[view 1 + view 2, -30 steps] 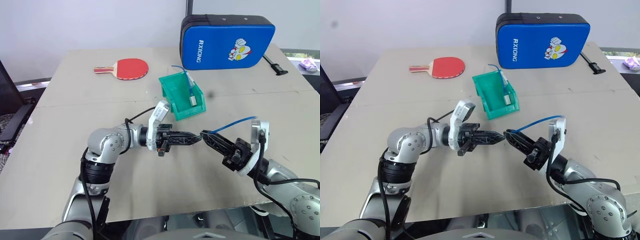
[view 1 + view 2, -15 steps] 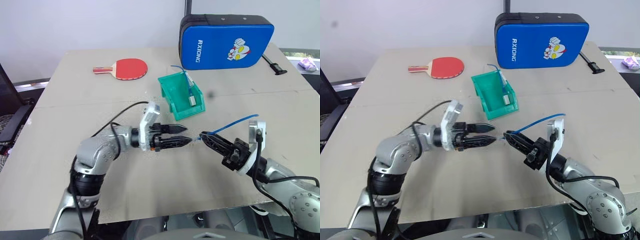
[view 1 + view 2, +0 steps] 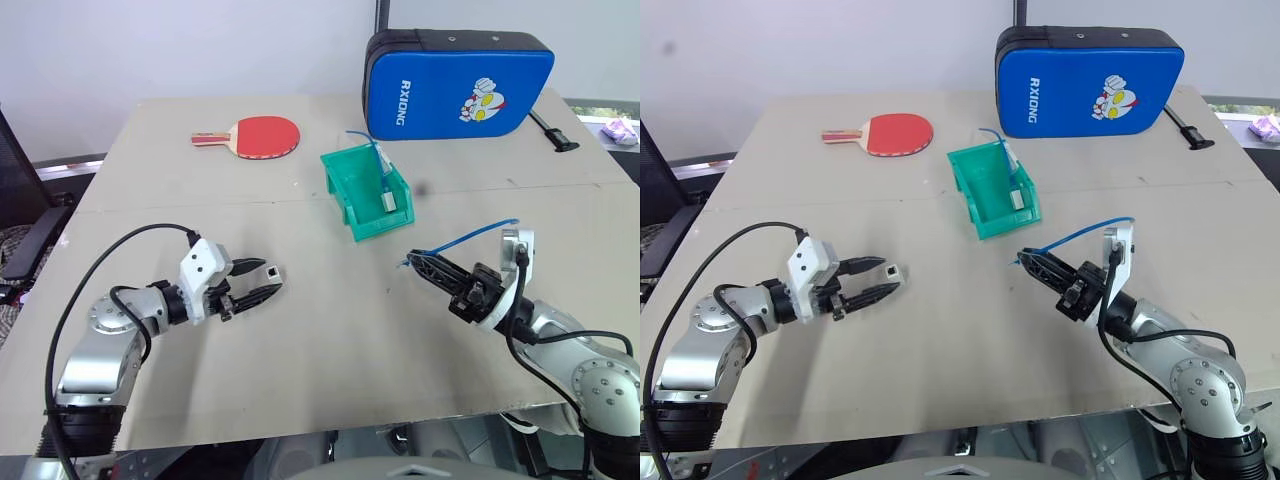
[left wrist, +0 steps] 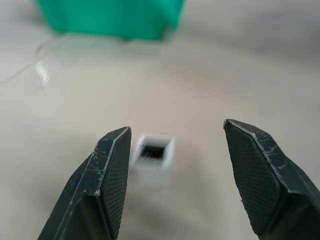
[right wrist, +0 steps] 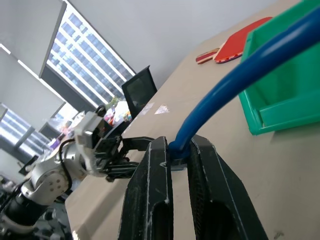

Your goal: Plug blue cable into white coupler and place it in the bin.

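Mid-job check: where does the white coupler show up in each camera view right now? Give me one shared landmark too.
Left eye view: white coupler at the left gripper fingertips, left of centre.
Right eye view: same spot, left of centre.
Left wrist view: between the open fingers, nearer one.
Right wrist view: too small to tell.
Shared landmark: the green bin.

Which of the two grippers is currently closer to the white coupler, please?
Left. The left gripper is open with the white coupler right at its fingertips, between the jaws. The right gripper is well off across the table, shut on the blue cable.
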Robot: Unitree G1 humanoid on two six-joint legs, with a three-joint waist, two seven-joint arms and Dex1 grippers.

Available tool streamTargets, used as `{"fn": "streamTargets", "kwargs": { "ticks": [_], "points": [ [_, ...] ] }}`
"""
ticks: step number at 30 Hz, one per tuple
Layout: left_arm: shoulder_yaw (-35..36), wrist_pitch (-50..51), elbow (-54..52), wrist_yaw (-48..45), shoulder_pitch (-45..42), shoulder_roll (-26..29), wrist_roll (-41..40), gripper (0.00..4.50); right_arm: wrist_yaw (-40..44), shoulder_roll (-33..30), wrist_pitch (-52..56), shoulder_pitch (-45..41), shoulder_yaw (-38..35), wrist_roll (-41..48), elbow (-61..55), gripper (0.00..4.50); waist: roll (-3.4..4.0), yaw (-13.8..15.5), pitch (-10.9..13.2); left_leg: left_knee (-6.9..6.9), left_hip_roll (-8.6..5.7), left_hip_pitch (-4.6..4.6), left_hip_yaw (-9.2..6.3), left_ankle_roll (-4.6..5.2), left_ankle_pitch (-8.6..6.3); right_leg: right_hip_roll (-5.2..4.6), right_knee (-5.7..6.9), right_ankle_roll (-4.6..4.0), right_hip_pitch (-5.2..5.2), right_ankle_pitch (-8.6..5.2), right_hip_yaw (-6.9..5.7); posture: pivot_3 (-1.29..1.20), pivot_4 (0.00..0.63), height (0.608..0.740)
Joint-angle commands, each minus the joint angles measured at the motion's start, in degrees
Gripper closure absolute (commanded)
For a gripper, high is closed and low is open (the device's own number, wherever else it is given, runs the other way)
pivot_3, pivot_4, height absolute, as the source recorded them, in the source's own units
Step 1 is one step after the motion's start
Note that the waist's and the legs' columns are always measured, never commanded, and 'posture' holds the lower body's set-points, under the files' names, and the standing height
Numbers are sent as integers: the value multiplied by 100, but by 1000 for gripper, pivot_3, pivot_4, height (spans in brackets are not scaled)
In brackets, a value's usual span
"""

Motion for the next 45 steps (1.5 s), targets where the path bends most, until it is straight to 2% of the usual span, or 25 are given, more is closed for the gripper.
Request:
{"fn": "streamTargets", "kwargs": {
  "ticks": [1, 9, 12, 15, 16, 24, 28, 32, 37, 45],
  "points": [
    [-92, -294, 286, -76, -219, 15, 131, 1501, 90, 15, -20, -62, -37, -29, -107, 4500, 0, 0, 0, 0, 0, 0, -1, 0, 0, 0, 0, -1, 0, 0, -1, 0, 150, 740],
    [-543, -524, 1112, -199, -794, -131, 404, 1501, 6, 53, -65, 158, -41, -202, -368, 4500, -2, -17, 0, -2, 0, -2, 1, 0, 0, -3, 1, -4, 0, 13, -2, 0, 150, 740],
    [-680, -669, 1258, -342, -866, -140, 447, 2396, -6, 50, -77, 218, -52, -260, -437, 4500, -2, -24, 0, -2, 0, -2, 1, 0, 0, -3, 1, -4, 0, 14, -2, 0, 150, 740],
    [-754, -737, 1351, -476, -914, -163, 415, 3784, 4, 24, -91, 238, -44, -354, -502, 4500, -2, -24, -1, -2, 1, -1, 1, 0, 0, -3, 1, -4, 0, 14, -1, 0, 150, 740],
    [-761, -718, 1358, -521, -938, -182, 376, 3962, 29, 3, -104, 233, -36, -412, -522, 4500, -2, -24, -1, -2, 1, -1, 0, 0, 0, -3, 2, -6, -1, 13, -3, 0, 150, 740],
    [-1306, 1, 668, -969, -1397, -477, 98, 3917, 583, -391, -315, -368, 339, -1551, -516, 4500, -4, -10, 0, 3, 0, -3, 0, 0, 0, -3, 2, -2, 1, 9, -3, 0, 150, 740],
    [-2027, 168, 825, -980, -2233, -1092, 408, 3917, 1182, -714, -387, -1365, 1226, -2691, -13, 4500, -7, -11, -2, 8, -8, -3, 0, 0, 0, 1, 4, 1, 2, 11, -1, 0, 150, 740],
    [-2503, -164, 1365, -1143, -2647, -1281, 831, 3917, 1736, -829, -594, -1895, 1797, -3463, 541, 4500, -9, -52, -3, 9, -16, 1, 2, 1, 0, 14, 5, 0, 5, 28, 2, 0, 150, 740],
    [-2852, -1101, 2436, -1465, -3058, -1447, 1291, 3917, 2367, -824, -946, -2462, 2386, -4381, 1343, 4500, -9, -35, -2, 1, -12, -8, 6, 1, 0, 27, 4, -3, -5, 28, -12, 0, 150, 740],
    [-2910, -1483, 2723, -1652, -3180, -1529, 1466, 3917, 2716, -454, -1007, -2614, 2449, -4712, 1602, 4500, -9, -19, -3, 6, -8, -11, -6, 1, 0, 12, 3, -2, -2, 29, -6, 0, 150, 740]
  ]
}}
